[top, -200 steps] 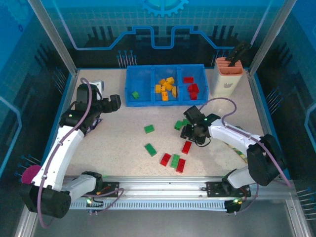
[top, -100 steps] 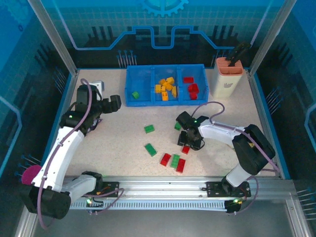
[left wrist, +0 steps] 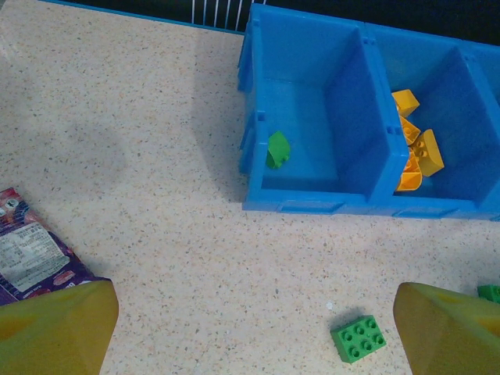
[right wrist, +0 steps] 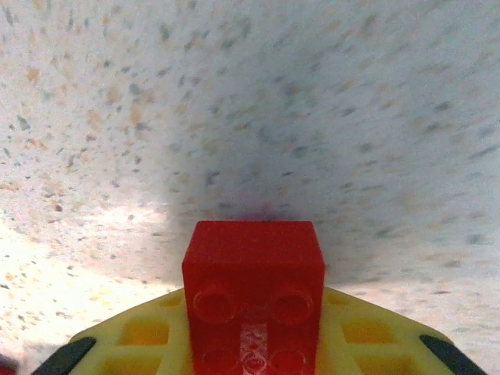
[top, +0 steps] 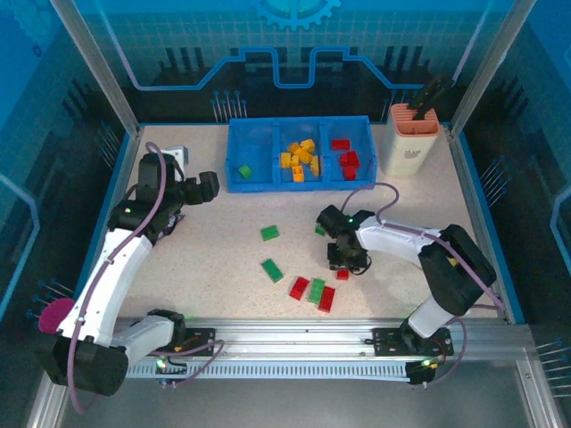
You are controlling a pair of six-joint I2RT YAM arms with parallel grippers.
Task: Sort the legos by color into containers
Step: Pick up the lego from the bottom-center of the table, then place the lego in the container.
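Red lego (right wrist: 254,285) sits pinched between the right end effector's (top: 344,266) yellow fingers (right wrist: 148,332), low on the tabletop (top: 223,241). Left end effector (left wrist: 254,312) gapes wide, empty, near the blue bin (left wrist: 312,205). Loose green legos (top: 272,270): five; loose red legos (top: 299,288): two more. Bare tabletop separates them from the bin.

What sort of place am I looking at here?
Probably a robot lab test cell: a metal frame with blue panels encloses a table, a left arm and right arm are bolted to its rail, and toy bricks lie near a blue sorting tray.
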